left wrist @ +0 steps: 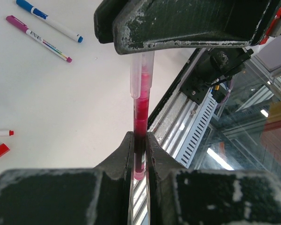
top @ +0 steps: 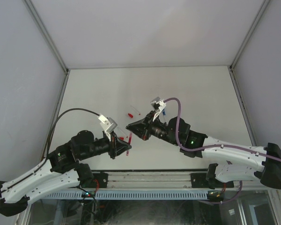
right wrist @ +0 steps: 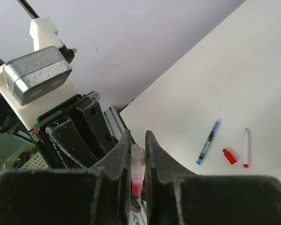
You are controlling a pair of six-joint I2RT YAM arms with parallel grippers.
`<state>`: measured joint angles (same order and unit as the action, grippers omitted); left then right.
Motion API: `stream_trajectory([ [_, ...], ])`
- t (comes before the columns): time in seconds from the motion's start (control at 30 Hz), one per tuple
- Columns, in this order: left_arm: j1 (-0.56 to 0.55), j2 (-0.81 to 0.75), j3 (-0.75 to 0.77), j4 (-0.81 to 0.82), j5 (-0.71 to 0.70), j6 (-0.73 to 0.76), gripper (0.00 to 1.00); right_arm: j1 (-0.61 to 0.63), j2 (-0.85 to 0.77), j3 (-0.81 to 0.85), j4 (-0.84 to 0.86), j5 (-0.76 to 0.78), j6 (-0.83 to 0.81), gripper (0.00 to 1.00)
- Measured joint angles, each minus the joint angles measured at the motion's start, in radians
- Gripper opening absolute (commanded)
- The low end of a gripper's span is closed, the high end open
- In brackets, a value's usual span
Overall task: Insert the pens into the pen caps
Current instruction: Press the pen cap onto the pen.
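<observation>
Your left pincer [left wrist: 139,138] pinches the magenta pen [left wrist: 141,108] | your right pincer [right wrist: 138,139] pinches its far end | held in line, likely for the capping push.

The table [top: 201,93] is a plain white surface with a metal rail [top: 154,178] along its near edge. A loose red cap [right wrist: 229,156] lies flat on it, between a slim blue pen [right wrist: 208,141] and a white pen with a red tip [right wrist: 246,147], just beside both but touching neither. Apart from these, in the left wrist view, a white pen with blue ends [left wrist: 49,20] and a white pen with magenta ends [left wrist: 38,38] lie side by side, roughly parallel (whether this blue one is the slim blue pen again cannot be told).
</observation>
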<state>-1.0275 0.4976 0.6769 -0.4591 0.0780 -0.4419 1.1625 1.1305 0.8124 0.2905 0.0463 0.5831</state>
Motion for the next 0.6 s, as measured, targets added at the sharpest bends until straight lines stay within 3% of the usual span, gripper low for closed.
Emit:
stream_trajectory([
  [0.4,-0.001,0.003,0.000,0.013,0.007,0.001,0.00,0.068,-0.026,0.013,-0.061,0.156,-0.026,0.00],
  [0.6,-0.001,0.004,0.000,0.013,0.008,0.000,0.00,0.053,-0.021,0.014,-0.055,0.120,-0.017,0.00],
])
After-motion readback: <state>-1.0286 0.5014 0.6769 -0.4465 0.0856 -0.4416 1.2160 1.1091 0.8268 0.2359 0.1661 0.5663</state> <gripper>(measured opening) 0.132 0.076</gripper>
